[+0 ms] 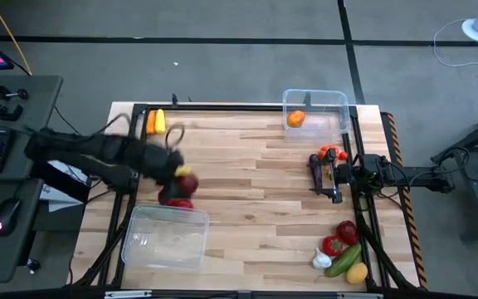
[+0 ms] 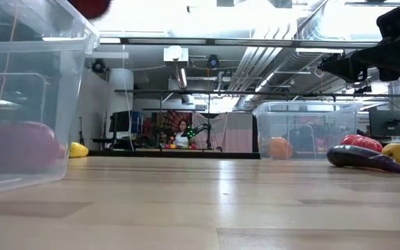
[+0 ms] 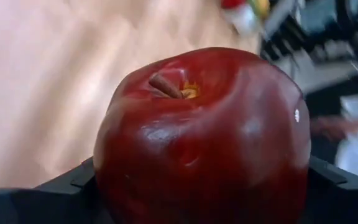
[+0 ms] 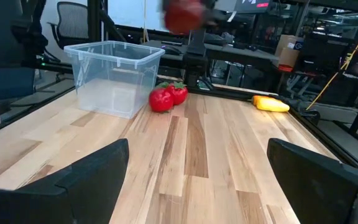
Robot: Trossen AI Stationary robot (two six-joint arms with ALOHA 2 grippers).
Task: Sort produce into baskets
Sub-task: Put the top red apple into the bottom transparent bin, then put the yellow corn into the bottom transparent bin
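Observation:
My left gripper is shut on a dark red apple, high above the table just beyond the far rim of the near clear basket. The apple also shows in the right wrist view and at the top of the low view. Two red produce pieces lie on the table against that basket's far wall. A second clear basket at the far right holds an orange piece. My right gripper is open and empty at the table's right side, fingers pointing left. My left gripper pinches the apple by its two opposite sides between its two fingers. The stem end faces the wrist camera. The apple is lifted clear of the table.
A yellow banana and an orange piece lie at the far left. A small orange-red piece lies by my right gripper. Red, green, white and yellow pieces cluster at the near right corner. Bare wood lies in the middle.

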